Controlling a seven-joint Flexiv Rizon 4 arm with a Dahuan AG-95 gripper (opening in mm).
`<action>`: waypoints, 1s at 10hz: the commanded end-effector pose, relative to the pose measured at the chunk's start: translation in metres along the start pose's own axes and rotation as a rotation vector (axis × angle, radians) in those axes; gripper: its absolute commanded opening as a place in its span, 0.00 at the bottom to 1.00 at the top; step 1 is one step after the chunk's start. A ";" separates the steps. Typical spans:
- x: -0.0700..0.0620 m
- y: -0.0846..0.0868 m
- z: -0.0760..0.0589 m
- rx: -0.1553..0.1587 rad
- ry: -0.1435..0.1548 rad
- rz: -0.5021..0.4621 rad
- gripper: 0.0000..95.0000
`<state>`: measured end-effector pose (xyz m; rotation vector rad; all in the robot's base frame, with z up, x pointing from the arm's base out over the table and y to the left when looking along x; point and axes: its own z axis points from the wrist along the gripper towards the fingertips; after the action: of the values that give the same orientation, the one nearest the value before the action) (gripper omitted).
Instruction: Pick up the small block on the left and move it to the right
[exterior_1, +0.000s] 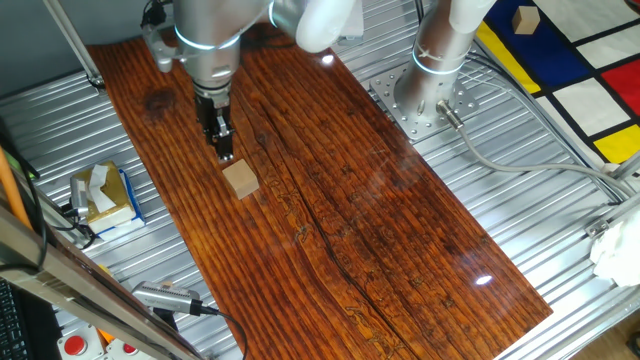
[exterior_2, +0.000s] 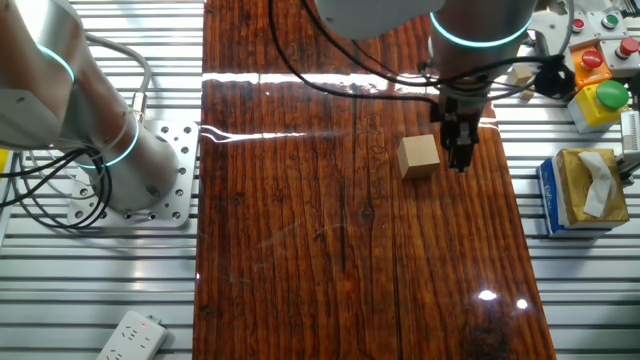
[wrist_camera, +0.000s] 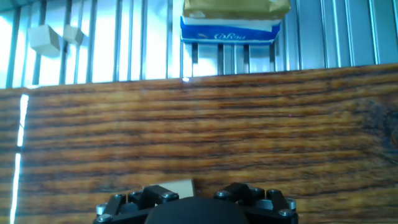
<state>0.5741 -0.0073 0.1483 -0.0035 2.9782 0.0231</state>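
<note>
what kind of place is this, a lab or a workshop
Most likely a robotics lab: a robot arm base bolted to a slotted metal table, and coloured push-button control boxes beside the wooden board.

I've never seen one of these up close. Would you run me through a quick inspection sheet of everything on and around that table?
Surface: dark reddish board on a ribbed metal table; glare spots.
Job's thing: block lies on the board, not gripped.
Clutter: tissue box beside the board; power strip at the table edge; two spare cubes on the metal.
Claw: claw open, well above the block and just to the side; not touching it.
Cables: black cables hang across the board; grey hose by the arm base.
Surroundings: button boxes; coloured floor mat.
</note>
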 end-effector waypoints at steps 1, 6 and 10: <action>0.002 0.001 0.002 0.003 0.005 0.017 0.80; 0.020 0.026 0.010 0.009 -0.016 0.087 0.80; 0.038 0.031 0.017 0.008 -0.037 0.088 0.80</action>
<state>0.5364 0.0242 0.1235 0.1282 2.9343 0.0192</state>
